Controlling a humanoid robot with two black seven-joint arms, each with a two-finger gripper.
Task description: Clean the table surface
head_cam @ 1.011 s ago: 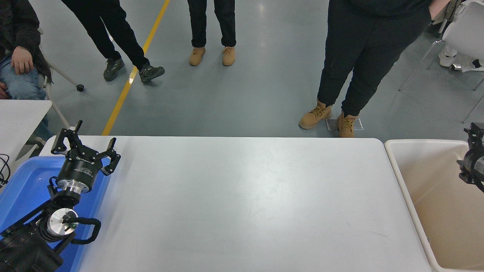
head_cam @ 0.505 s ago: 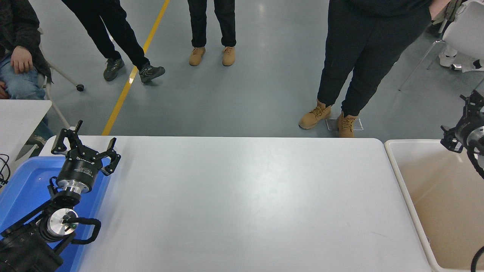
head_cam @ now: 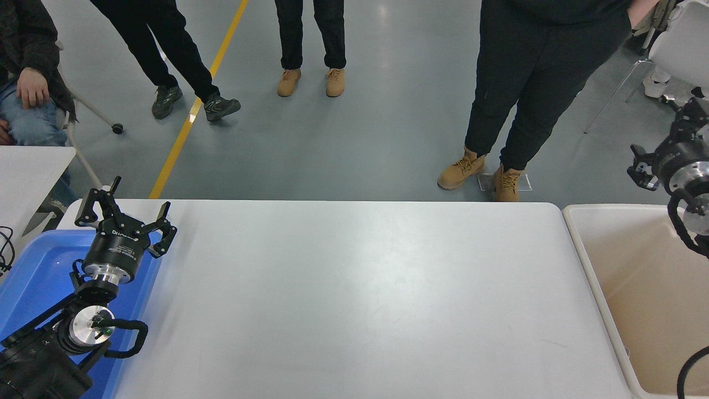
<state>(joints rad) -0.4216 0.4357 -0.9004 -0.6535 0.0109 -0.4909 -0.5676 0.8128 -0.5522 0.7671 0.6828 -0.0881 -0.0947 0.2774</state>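
The table surface (head_cam: 354, 288) is a large matte white top with rounded corners that fills the middle of the head view; only faint smudges show on it. My left gripper (head_cam: 130, 208) is parked at the lower left, open and empty, over the far edge of a blue bin. My right gripper (head_cam: 687, 124) comes in at the right edge, raised above the far rim of a beige bin and pointing away from me, partly cut off by the frame.
A blue bin (head_cam: 33, 266) stands at the table's left end and a beige bin (head_cam: 637, 266) at its right end. A smaller white table (head_cam: 27, 166) is at the far left. Several people stand beyond the far edge; one (head_cam: 27, 88) sits at the upper left.
My right gripper has risen and moved away from me, from low over the beige bin to above its far rim. The left arm has not moved.
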